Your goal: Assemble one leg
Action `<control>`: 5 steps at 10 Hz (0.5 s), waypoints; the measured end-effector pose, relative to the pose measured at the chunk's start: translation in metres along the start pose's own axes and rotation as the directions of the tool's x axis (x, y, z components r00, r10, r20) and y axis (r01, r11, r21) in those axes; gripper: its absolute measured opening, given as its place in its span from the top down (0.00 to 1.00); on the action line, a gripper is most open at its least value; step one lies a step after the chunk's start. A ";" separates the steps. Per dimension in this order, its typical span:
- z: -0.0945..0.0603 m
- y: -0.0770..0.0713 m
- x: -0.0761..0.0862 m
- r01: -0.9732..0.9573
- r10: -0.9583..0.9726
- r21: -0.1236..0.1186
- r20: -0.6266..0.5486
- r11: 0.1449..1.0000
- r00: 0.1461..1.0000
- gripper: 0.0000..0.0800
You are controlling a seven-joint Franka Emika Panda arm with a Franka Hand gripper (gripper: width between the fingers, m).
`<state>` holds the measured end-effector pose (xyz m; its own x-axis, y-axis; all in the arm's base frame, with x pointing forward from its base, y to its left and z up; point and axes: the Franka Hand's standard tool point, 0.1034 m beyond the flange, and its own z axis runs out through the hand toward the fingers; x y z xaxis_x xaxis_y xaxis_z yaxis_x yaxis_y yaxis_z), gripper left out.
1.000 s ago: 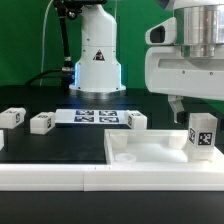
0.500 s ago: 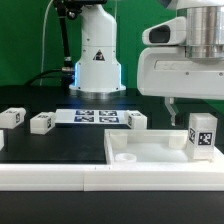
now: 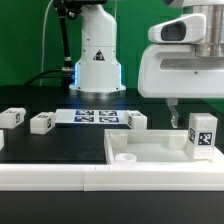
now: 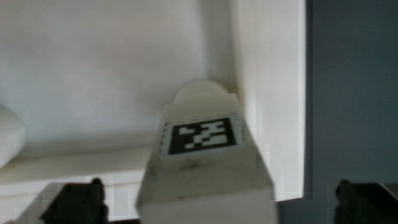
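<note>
A leg (image 3: 203,133), a small white post with a black-and-white tag, stands upright at the right corner of the large white tabletop piece (image 3: 150,152). My gripper (image 3: 192,108) hangs just above it, open and empty. One grey finger (image 3: 172,116) shows on the exterior view's left of the leg. In the wrist view the leg (image 4: 206,150) rises between my two fingertips (image 4: 80,202), which stand well apart from it, with my gripper (image 4: 222,205) centred over it. The tabletop (image 4: 89,80) lies beneath.
Three more white legs lie on the black table: two at the exterior view's left (image 3: 12,117) (image 3: 41,122) and one (image 3: 136,120) behind the tabletop. The marker board (image 3: 95,116) lies in front of the robot base (image 3: 97,60). A white rail (image 3: 60,178) runs along the front.
My gripper has stayed a little above the leg. The leg has stayed upright on the tabletop corner.
</note>
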<state>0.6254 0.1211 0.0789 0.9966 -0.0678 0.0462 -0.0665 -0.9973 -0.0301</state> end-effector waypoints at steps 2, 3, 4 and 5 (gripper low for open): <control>0.000 0.000 0.000 0.019 -0.019 0.000 0.000 1.000 1.000 0.35; 0.000 0.000 0.000 0.019 -0.019 0.000 0.000 1.000 1.000 0.54; 0.000 0.000 0.000 0.019 -0.019 0.000 0.000 1.000 1.000 0.54; 0.000 0.000 0.000 0.018 -0.018 0.000 0.000 1.000 1.000 0.64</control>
<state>0.6254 0.1208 0.0788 0.9977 -0.0497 0.0466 -0.0483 -0.9984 -0.0293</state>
